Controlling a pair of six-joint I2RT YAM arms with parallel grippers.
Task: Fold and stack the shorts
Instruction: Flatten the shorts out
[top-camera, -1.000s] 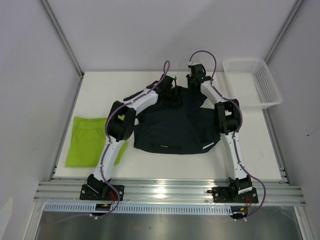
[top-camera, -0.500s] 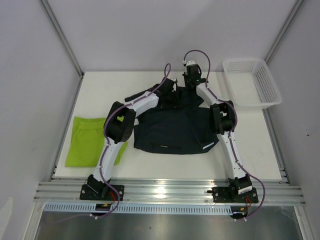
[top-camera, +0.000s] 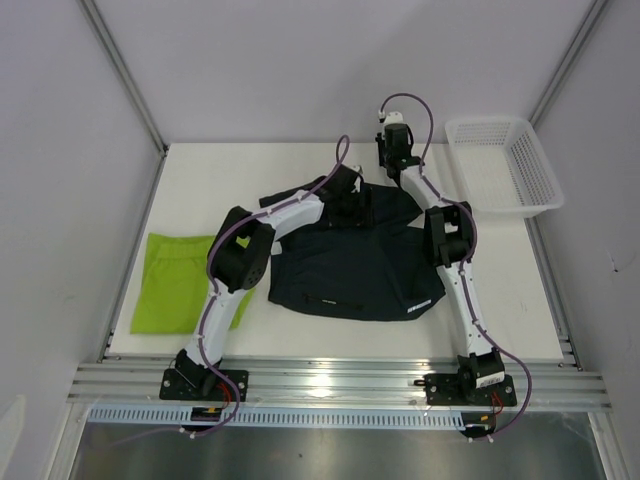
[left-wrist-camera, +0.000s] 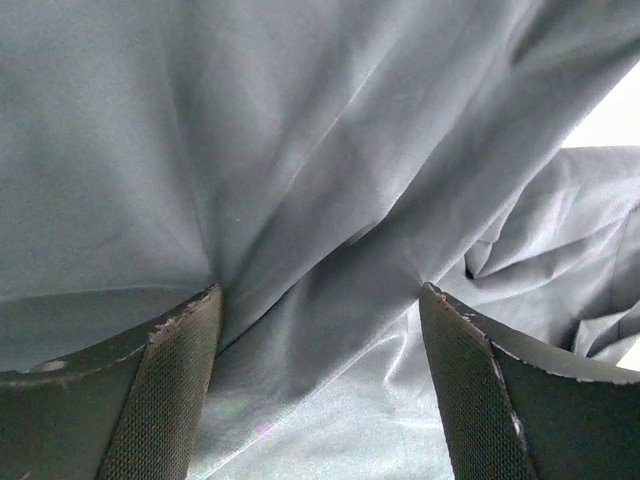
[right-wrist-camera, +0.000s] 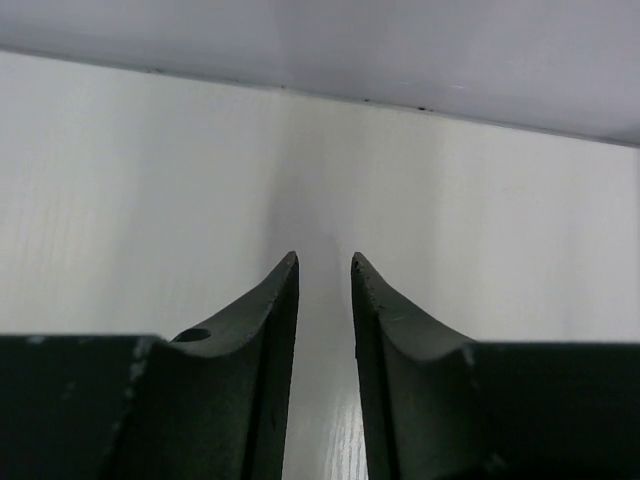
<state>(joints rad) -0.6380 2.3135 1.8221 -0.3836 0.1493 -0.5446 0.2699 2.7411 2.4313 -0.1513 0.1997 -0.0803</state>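
- Position: dark shorts (top-camera: 345, 270) spread mid-tabletop (top-camera: 200, 180), far edge rumpled. The green shorts (top-camera: 175, 280) lie flat at the left side, apart from them.
- Noted: left tool (left-wrist-camera: 320, 295) stands wide, tips pressed into the dark cloth, folds rising between them, no pinch made.
- Noted: right tool (right-wrist-camera: 324, 262) narrow, nothing in it, over bare tabletop by the far wall.
- Handling, my guess: thin, light, limp, rather slick cloth that will sag and slide. Best taken at waistband or hem corners, one tool each.
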